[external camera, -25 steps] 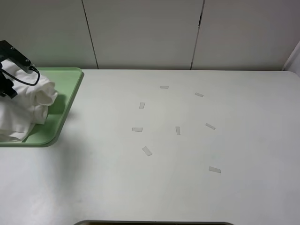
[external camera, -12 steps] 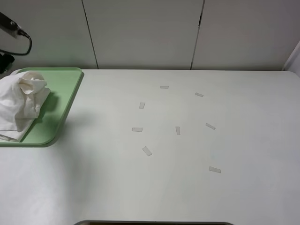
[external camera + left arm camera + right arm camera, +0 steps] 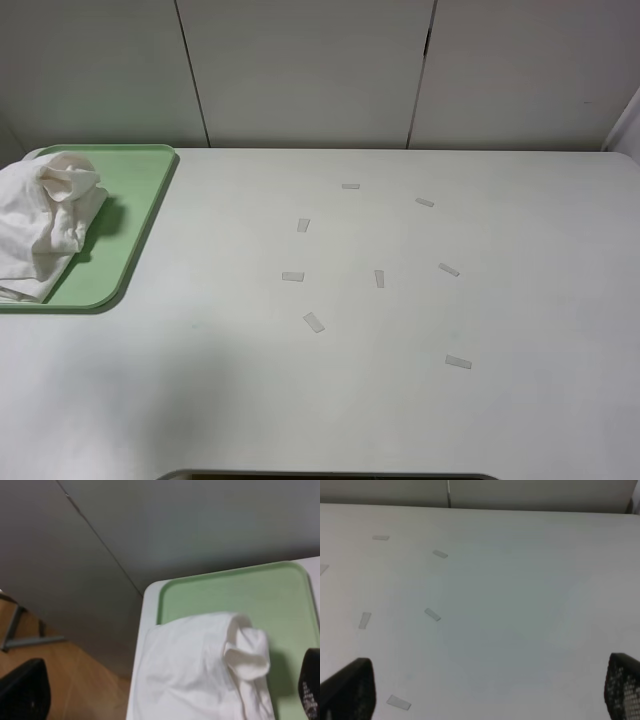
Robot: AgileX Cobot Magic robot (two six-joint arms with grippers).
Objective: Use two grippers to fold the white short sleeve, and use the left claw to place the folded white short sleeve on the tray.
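The white short sleeve (image 3: 45,225) lies crumpled on the left part of the pale green tray (image 3: 135,210) at the table's far left, hanging over the tray's left rim. No arm shows in the exterior high view. In the left wrist view the shirt (image 3: 200,670) lies on the tray (image 3: 260,600) below my left gripper (image 3: 167,695). That gripper is open and empty, well above the cloth, with its fingers (image 3: 311,685) spread at the frame's corners. My right gripper (image 3: 490,690) is open and empty above bare table.
Several small white tape strips (image 3: 314,322) are scattered over the middle and right of the white table; some show in the right wrist view (image 3: 432,614). A grey panelled wall (image 3: 300,70) runs behind the table. Past the table's left edge there is wooden floor (image 3: 75,680).
My left arm was at the shirt on the tray, then let go, lifted up and left the exterior high view. The shirt has settled on the tray.
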